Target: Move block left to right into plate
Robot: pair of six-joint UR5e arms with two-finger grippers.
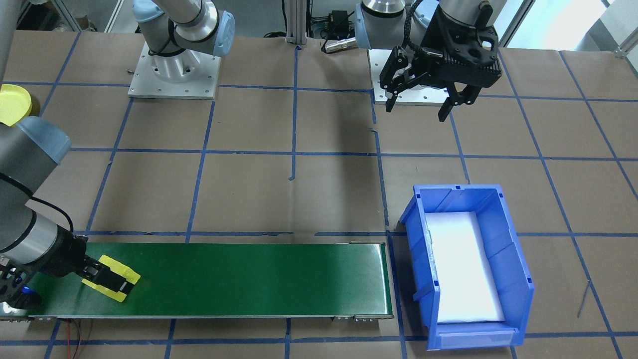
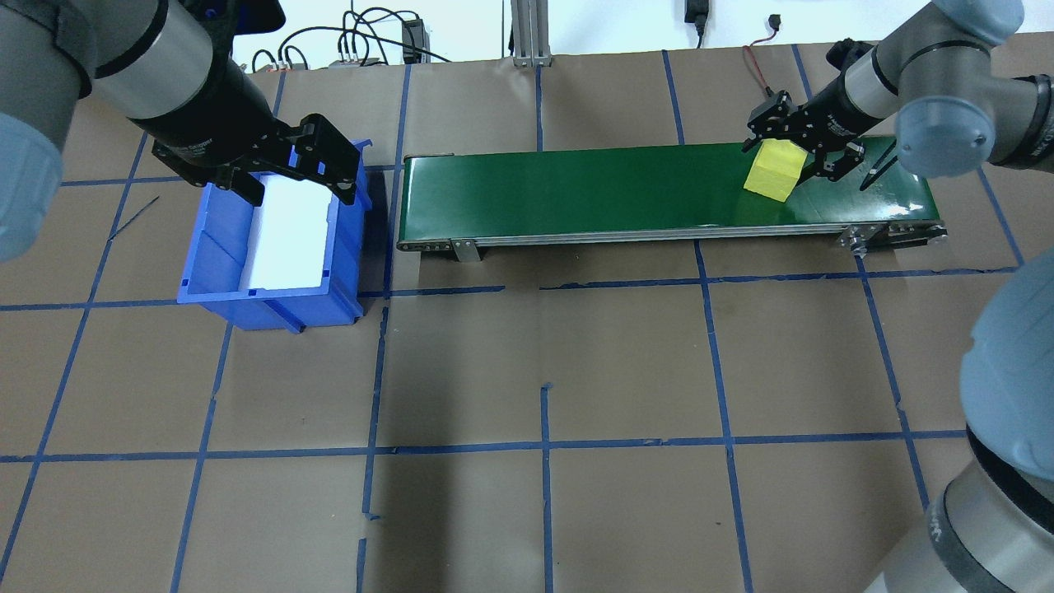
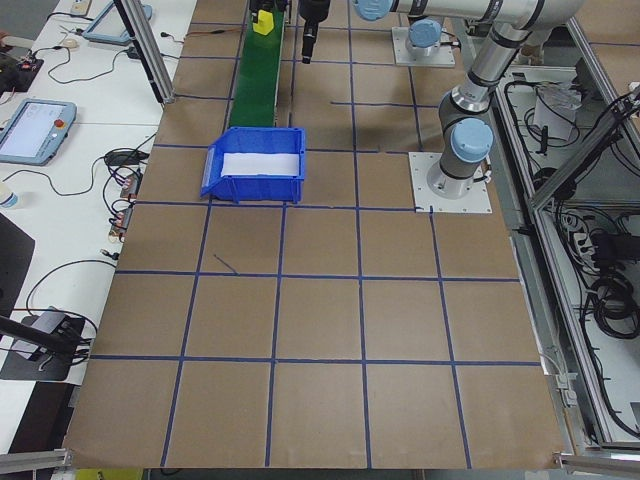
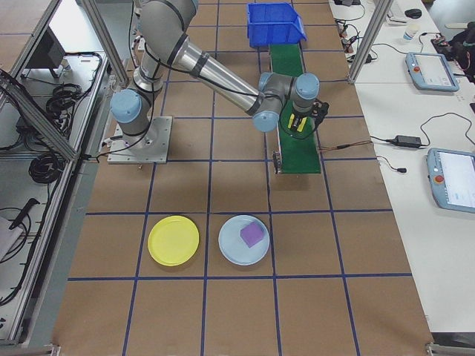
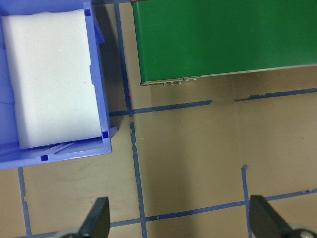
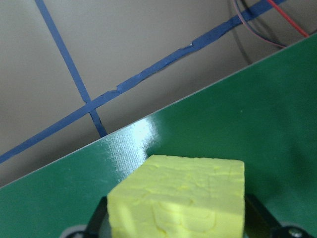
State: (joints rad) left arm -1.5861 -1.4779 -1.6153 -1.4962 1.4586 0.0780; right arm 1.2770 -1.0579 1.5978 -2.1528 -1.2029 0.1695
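Right gripper (image 2: pixel 797 156) clamped on yellow block (image 2: pixel 774 170), at the right end of the green conveyor belt (image 2: pixel 626 191). Left gripper (image 1: pixel 421 105) fingers apart, above the blue bin (image 1: pixel 468 264). Yellow plate (image 4: pixel 174 240) sits near the table's right edge. No readable writing.

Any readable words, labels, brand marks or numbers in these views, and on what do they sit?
None can be read.
White lettering on the left end effector, on its black body: too blurred in the overhead view.
Screens of the grey handheld tablets on the side desk: too small.
Yellow foam block and blue rectangular plastic bin: no markings visible.
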